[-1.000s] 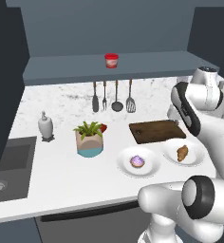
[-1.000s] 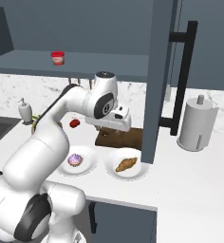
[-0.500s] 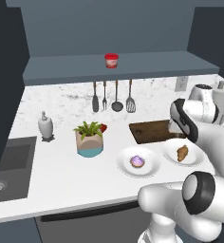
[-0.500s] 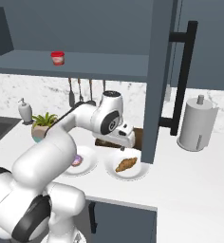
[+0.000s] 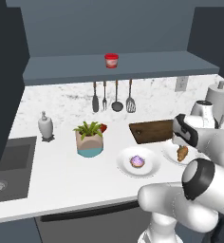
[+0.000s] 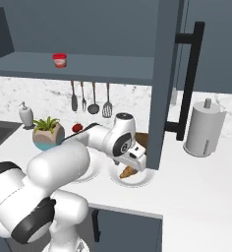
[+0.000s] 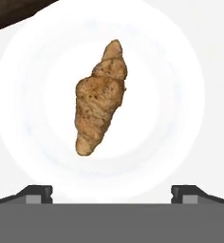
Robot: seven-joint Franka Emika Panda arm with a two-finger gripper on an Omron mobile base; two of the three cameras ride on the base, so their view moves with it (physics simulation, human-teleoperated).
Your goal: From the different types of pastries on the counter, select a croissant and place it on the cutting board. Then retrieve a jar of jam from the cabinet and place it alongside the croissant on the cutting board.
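The golden-brown croissant lies on a round white plate, directly beneath my open gripper, whose fingertips stand wide apart with nothing between them. From the left base the croissant shows just below my hand; from the right base the croissant peeks out under the hand. The dark cutting board lies just behind that plate, bare. The purple-frosted pastry sits on a second plate to the left. The red jar of jam stands on the cabinet shelf.
A potted plant, a small red fruit and a soap bottle stand left of the plates. Utensils hang on the wall. A sink is at far left. An open cabinet door and a paper towel roll are on the right.
My hand has come down and forward from above the cutting board to hover low over the croissant's plate. The jaws stay open. Nothing else moved.
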